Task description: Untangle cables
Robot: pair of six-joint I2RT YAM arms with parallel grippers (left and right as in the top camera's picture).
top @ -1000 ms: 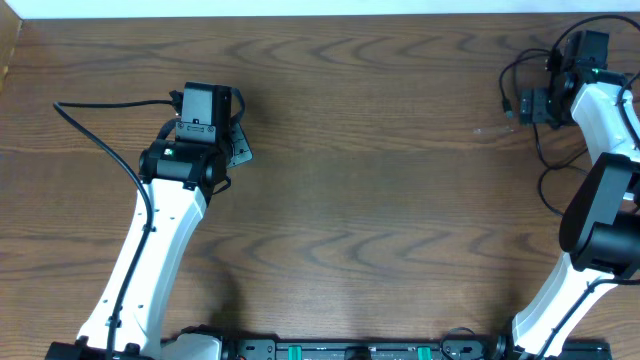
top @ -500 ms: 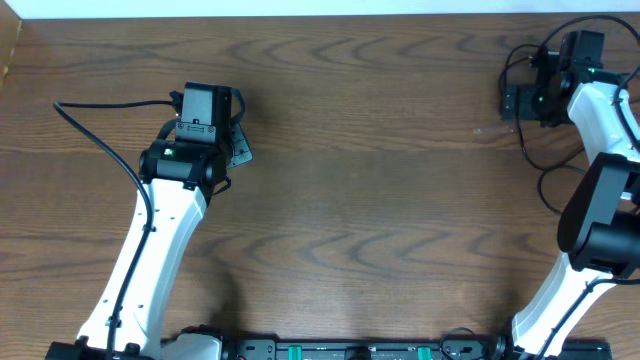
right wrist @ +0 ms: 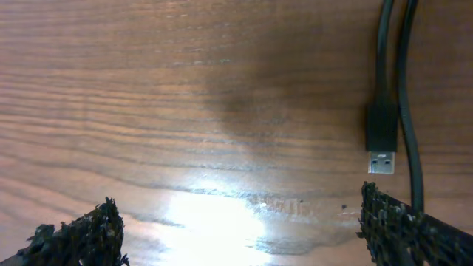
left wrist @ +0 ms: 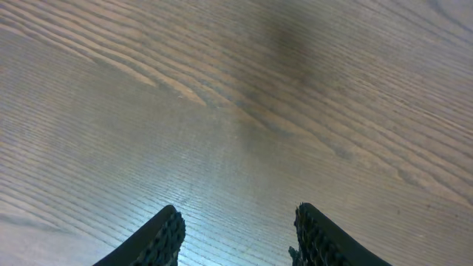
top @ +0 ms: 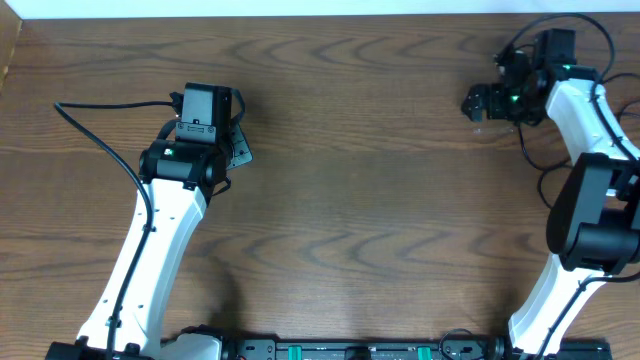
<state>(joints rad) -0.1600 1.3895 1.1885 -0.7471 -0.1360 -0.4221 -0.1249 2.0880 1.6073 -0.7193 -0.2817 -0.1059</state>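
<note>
Thin black cables [top: 528, 150] loop on the table at the far right, beside and under my right arm. The right wrist view shows one black cable ending in a USB plug [right wrist: 382, 139], lying flat on the wood. A second black cord [right wrist: 408, 118] runs alongside it and passes behind the right finger. My right gripper [top: 478, 103] [right wrist: 240, 214] hovers just left of them, jaws wide open over bare wood, with the plug just beyond the tip of its right finger. My left gripper [top: 238, 148] [left wrist: 238, 222] stands far left, partly open with nothing in it, and no cable shows in its view.
The wooden table [top: 360, 200] spreads between the two arms. A thicker black lead [top: 100, 108] trails from the left arm toward the left edge. The table's far edge [top: 320, 15] lies close behind the right gripper.
The right gripper has swung left and a little farther back, away from the right edge, still open. The left arm has not moved.
</note>
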